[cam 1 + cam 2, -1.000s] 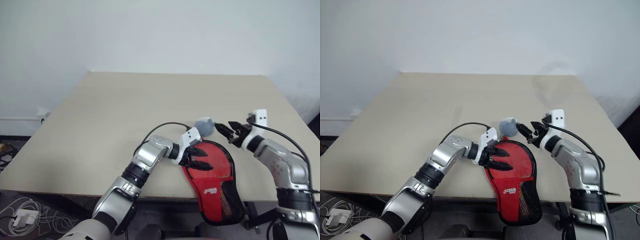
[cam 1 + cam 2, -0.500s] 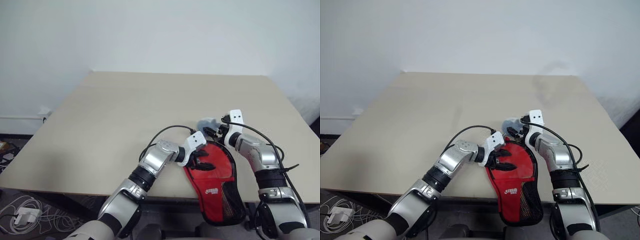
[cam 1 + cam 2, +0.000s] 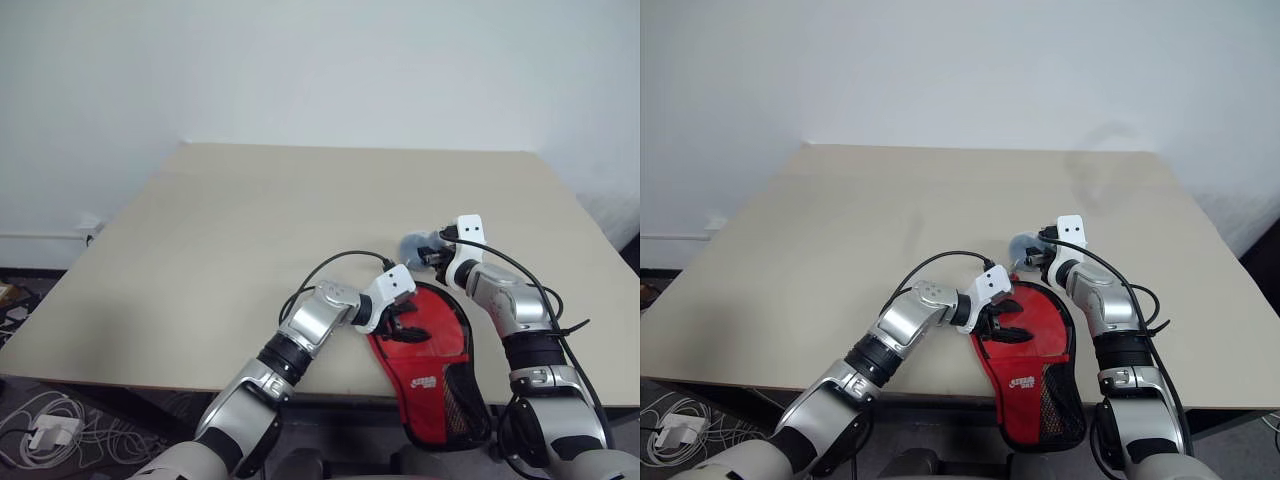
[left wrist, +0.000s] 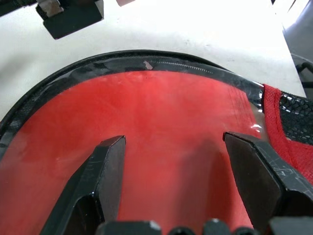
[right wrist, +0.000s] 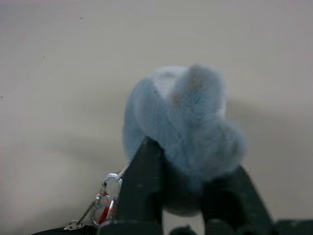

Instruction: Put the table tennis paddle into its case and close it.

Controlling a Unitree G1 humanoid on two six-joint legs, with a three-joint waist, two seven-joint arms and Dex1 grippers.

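The red case (image 3: 432, 348) with black trim lies flat near the table's front edge, its mesh end hanging over the edge. My left gripper (image 3: 404, 320) hovers open over the case's round part, its two fingers (image 4: 108, 164) spread above the red fabric (image 4: 171, 112). A fluffy blue-grey pom-pom (image 3: 414, 245) hangs from the zip pull by a small ring (image 5: 108, 188) at the case's far rim. My right gripper (image 3: 433, 256) is shut on that pom-pom (image 5: 186, 107). The table tennis paddle is hidden.
The beige table (image 3: 250, 230) stretches wide and bare to the left and behind the case. A white wall rises behind it. Cables and a white plug (image 3: 45, 432) lie on the floor at the lower left.
My right gripper came in from the right toward the pom-pom and shut on it. The left gripper stayed open over the case.
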